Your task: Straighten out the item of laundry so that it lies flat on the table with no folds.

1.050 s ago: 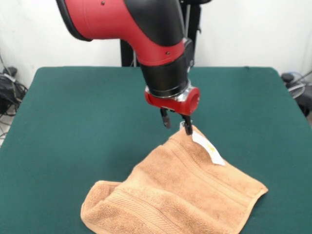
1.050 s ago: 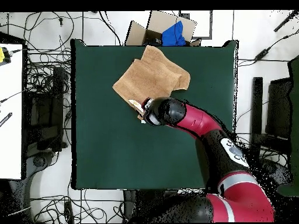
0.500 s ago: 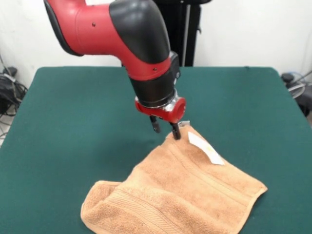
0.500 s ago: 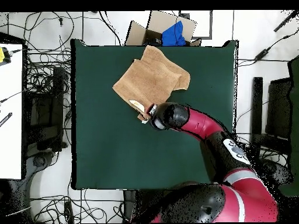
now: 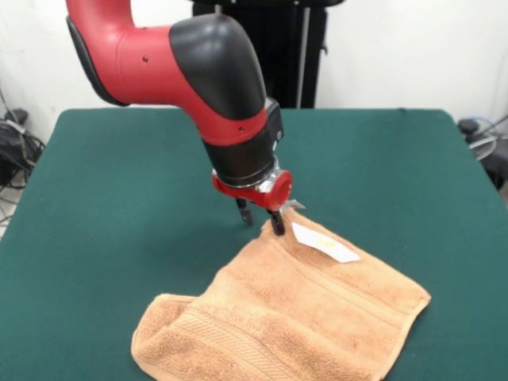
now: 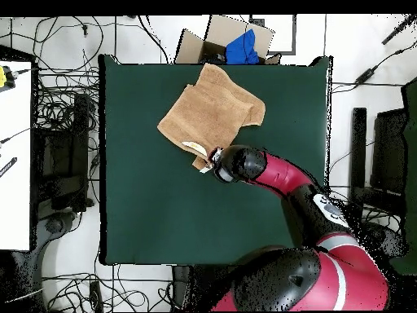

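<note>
Peach-orange terry towel [image 5: 294, 313] lies rumpled on the green desk [image 5: 119, 182], its near-left part folded over. At the towel's far corner, beside the white tag [image 5: 324, 243], the gripper [image 5: 259, 217] has its fingers [image 5: 277, 223] fully open, one tip touching the hem without clamping it.

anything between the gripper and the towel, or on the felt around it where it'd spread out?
Nothing visible. The gripper is already at the towel's far corner by the white tag, with nothing between them. The green table around the towel is bare in both views. Only the towel's own folds, like the rolled edge at its near left, keep it from lying flat.
</note>
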